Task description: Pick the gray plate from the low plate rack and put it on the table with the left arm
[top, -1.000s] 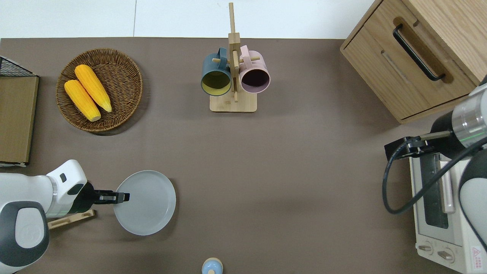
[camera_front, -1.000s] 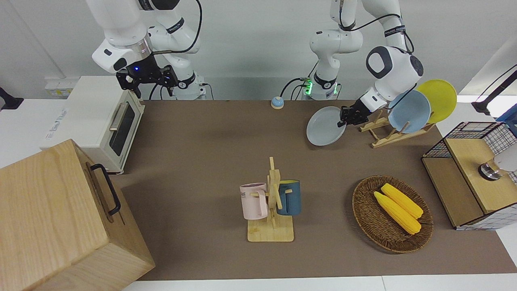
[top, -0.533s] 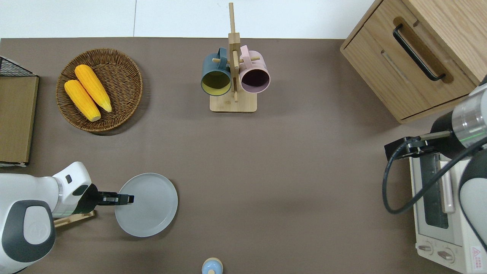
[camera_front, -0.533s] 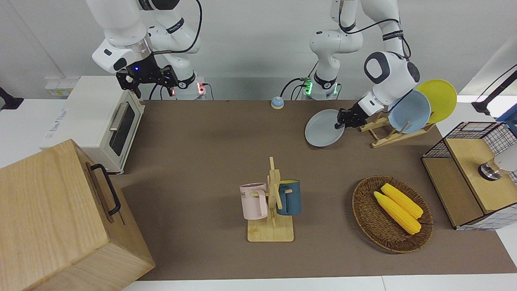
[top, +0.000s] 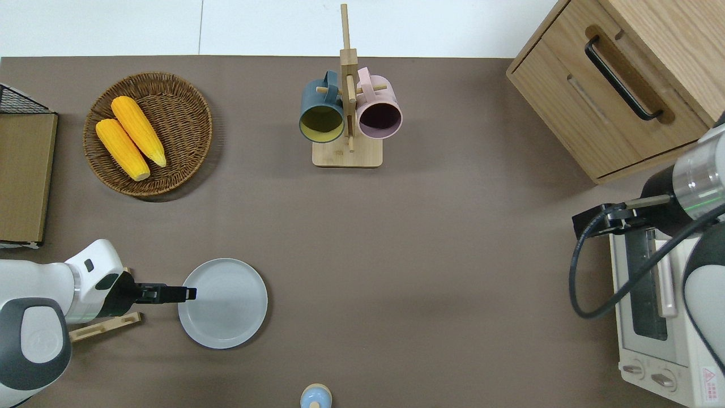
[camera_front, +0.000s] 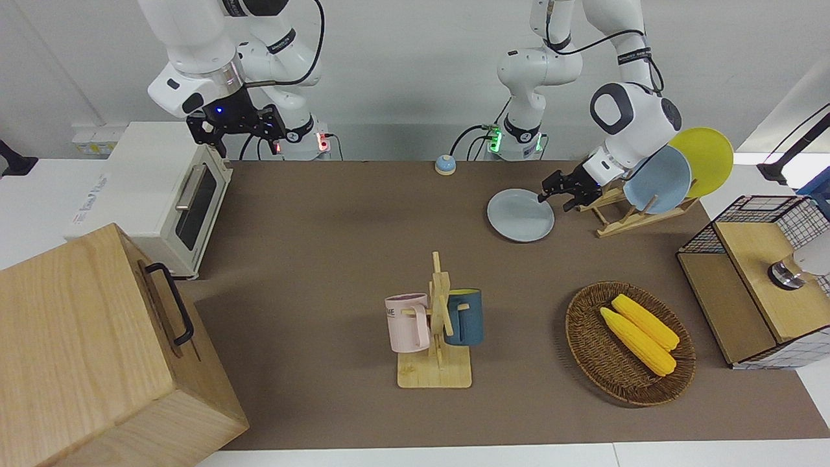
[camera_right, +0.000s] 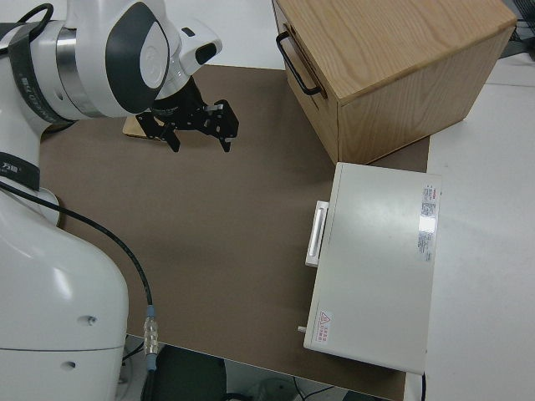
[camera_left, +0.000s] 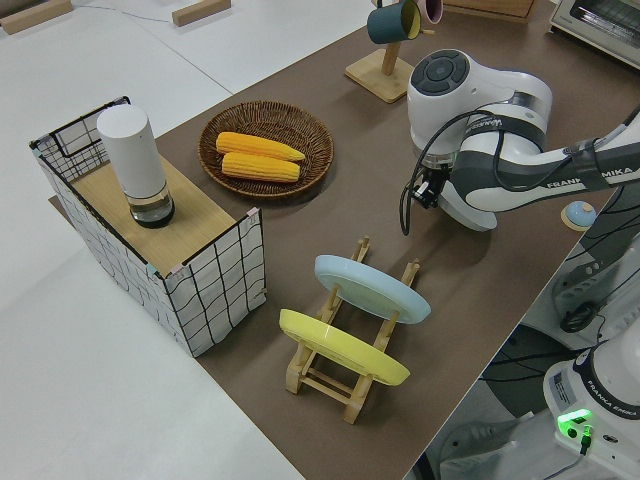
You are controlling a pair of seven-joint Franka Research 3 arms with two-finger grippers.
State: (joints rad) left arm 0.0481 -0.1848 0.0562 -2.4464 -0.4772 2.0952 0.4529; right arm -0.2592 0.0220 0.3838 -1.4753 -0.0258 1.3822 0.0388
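The gray plate (camera_front: 521,215) lies flat on the brown table (camera_front: 337,259), beside the low plate rack (camera_front: 622,217) toward the table's middle. It also shows in the overhead view (top: 224,303). My left gripper (camera_front: 559,192) is low at the plate's rim on the rack side (top: 190,293), its fingers spread and the plate free of them. The rack (camera_left: 340,375) holds a light-blue plate (camera_front: 656,178) and a yellow plate (camera_front: 707,155) on edge. My right arm is parked, with its gripper (camera_right: 199,140) open and empty.
A mug tree (camera_front: 438,324) with a pink and a blue mug stands mid-table. A wicker basket (camera_front: 583,337) holds two corn cobs. A wire crate (camera_front: 758,279), a wooden cabinet (camera_front: 97,350), a toaster oven (camera_front: 162,194) and a small blue bell (camera_front: 445,165) ring the mat.
The gray plate went from tilted in my left gripper to lying flat on the table. The left gripper has opened and drawn back a little toward the rack.
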